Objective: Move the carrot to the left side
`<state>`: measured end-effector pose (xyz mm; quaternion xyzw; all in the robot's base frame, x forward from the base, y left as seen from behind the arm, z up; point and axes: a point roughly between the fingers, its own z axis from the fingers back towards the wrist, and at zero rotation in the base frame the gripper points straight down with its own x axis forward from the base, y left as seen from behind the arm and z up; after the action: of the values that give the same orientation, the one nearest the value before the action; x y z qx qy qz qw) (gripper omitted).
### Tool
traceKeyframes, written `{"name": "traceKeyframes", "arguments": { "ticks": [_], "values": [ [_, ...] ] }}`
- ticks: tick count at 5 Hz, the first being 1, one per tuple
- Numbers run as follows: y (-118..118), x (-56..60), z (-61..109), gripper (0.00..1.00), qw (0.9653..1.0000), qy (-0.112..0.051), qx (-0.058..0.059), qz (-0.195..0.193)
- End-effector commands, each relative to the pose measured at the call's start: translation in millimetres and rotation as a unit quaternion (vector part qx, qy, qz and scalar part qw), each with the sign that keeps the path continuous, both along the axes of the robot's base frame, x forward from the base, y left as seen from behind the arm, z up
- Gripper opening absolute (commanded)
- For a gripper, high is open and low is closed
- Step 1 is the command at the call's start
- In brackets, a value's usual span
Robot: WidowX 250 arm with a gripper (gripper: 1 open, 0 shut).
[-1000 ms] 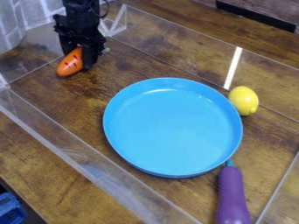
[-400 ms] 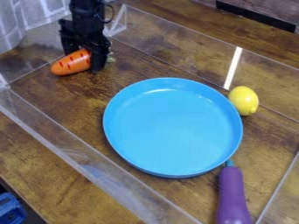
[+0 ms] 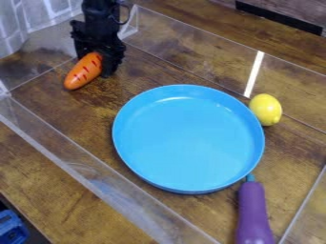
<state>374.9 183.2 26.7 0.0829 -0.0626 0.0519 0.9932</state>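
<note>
Carrot (image 3: 83, 72) lies left of the blue plate (image 3: 189, 139), beside clear plastic (image 3: 61, 136).

Brown wood-grain tabletop (image 3: 152, 48), w/ a dark patterned seam near the top R corner. Round, flat-bottomed bright blue plate w/ raised rim (image 3: 189, 139) sits approx. mid-table, biggest item on it. Small oval yellow lemon (image 3: 265, 110) lies just beside plate's upper R edge, near the lower end of a thin straight white strip (image 3: 254, 74) on the wood. Long purple eggplant w/ green stem end (image 3: 254, 213) is below R of plate, stem end up twd the rim, fat end twd bottom edge of view. Tapered orange toy carrot w/ dark grooves (image 3: 83, 71) is upper L, on/at the wood, well apart from plate; its far end is partly hidden.
</note>
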Motion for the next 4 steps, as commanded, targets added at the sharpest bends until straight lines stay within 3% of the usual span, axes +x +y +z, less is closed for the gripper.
{"name": "traceKeyframes", "arguments": {
  "ticks": [1, 4],
  "values": [
    [6.0, 3.2, 14.5, 1.0, 0.9999, -0.013, 0.001, 0.002],
    [16.0, -5.9, 34.4, 1.0, 0.9998, -0.012, -0.018, 0.004]
  ]
}}
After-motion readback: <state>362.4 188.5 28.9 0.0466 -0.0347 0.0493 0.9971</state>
